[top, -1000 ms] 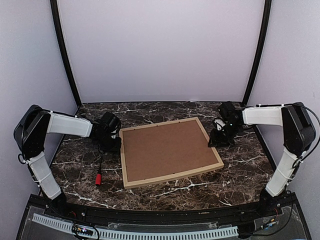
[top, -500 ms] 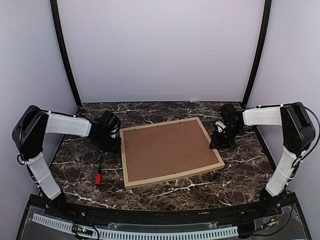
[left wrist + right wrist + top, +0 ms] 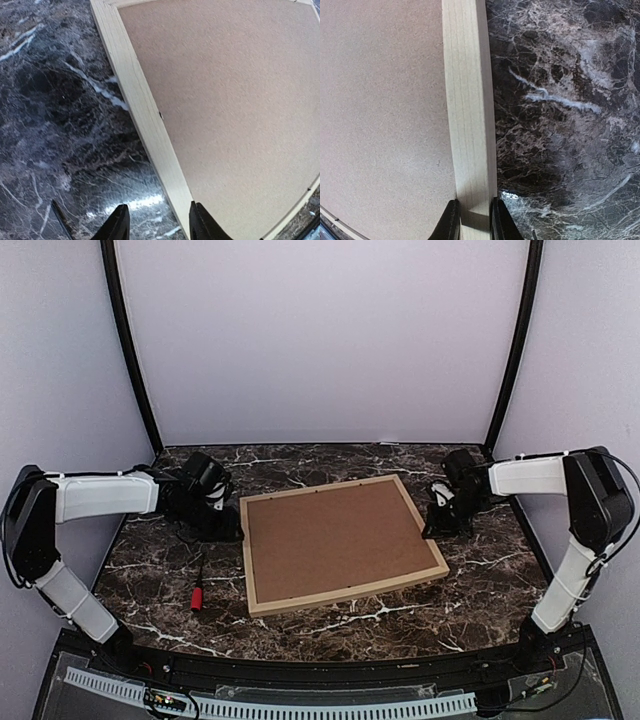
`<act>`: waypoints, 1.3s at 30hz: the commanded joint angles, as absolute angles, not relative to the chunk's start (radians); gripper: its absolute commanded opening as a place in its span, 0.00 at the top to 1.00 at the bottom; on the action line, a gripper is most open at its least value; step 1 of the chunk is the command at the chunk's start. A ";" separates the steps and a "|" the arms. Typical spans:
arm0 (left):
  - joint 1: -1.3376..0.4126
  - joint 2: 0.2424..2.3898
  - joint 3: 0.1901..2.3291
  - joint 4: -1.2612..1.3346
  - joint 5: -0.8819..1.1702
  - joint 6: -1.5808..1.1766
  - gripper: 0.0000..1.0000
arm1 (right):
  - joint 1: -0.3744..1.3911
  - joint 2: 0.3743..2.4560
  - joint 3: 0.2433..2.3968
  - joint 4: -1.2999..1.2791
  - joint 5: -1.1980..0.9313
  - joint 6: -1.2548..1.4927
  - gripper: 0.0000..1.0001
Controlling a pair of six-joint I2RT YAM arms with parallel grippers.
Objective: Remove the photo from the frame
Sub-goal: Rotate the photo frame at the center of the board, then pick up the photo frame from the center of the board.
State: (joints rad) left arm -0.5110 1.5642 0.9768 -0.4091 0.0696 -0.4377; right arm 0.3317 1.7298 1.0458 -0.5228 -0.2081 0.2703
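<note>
One change: the left arm swung out toward the picture's left, left fingers (image 3: 117,227) spread astride the frame's (image 3: 343,602) rail. The right fingers (image 3: 450,222) pinch the opposite rail. The photo remains unseen under the backing board (image 3: 330,535), mid-tabletop (image 3: 480,580).
</note>
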 commanded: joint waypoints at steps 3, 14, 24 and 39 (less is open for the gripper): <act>-0.535 1.486 0.909 -0.469 0.253 -0.476 0.53 | 0.326 1.666 0.978 -0.484 -0.301 0.329 1.00; -0.619 1.585 0.919 -0.497 0.234 -0.513 0.57 | 0.341 1.582 0.871 -0.409 -0.362 0.394 1.00; -0.658 1.616 0.917 -0.532 0.115 -0.558 0.66 | 0.354 1.562 0.848 -0.403 -0.364 0.398 1.00; -0.658 1.530 0.969 -0.539 0.054 -0.563 1.00 | 0.371 1.494 0.851 -0.441 -0.341 0.414 1.00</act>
State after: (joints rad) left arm -0.6533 1.5990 0.9180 -0.4923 0.1177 -0.5976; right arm 0.3603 1.5593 0.8375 -0.4568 -0.2749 0.3798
